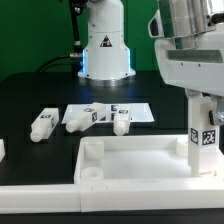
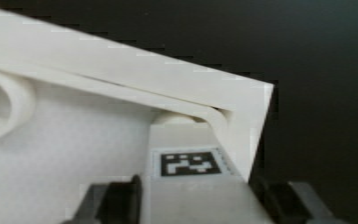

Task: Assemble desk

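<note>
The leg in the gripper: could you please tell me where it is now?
The leg stands upright at the exterior view's right, held by the gripper at the tabletop's near right corner; the wrist view shows it just inside the rim.

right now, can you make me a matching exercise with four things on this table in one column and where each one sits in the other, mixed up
1 tabletop
2 marker board
3 upright leg
4 lone loose leg

a lying on the black table, to the exterior view's left of the marker board
b between the jaws, at the tabletop's corner
c flat, behind the tabletop
d foreground, rim up

Pairs: 1-d, 2-c, 3-b, 4-a
</note>
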Controlling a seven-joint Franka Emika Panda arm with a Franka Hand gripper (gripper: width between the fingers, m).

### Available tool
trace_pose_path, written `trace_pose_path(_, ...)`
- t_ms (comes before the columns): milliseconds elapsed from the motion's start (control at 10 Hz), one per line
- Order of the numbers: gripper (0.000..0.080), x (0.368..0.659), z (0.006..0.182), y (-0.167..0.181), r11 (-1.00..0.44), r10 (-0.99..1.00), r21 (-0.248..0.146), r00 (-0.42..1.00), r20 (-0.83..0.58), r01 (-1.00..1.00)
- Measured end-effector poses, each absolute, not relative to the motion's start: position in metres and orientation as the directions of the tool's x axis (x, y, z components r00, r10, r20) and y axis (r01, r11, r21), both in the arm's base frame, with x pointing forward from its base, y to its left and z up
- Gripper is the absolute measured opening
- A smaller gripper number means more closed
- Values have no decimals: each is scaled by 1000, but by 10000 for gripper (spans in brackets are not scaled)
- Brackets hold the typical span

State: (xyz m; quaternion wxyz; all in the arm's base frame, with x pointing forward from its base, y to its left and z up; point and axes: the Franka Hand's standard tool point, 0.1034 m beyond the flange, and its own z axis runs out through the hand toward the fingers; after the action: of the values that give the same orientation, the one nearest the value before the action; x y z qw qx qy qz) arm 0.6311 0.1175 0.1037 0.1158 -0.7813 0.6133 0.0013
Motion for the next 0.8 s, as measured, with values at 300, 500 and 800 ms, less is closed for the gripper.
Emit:
trace_pose_path(300,640,633,109,114,-647,-743,-222,669,-34,-730)
trace_pose_path(500,648,633,108,113,-746,-643,-223,765,-1,-627)
trace_pose_path(800,649,634,109,110,-938,-315,-181,945,90,-295)
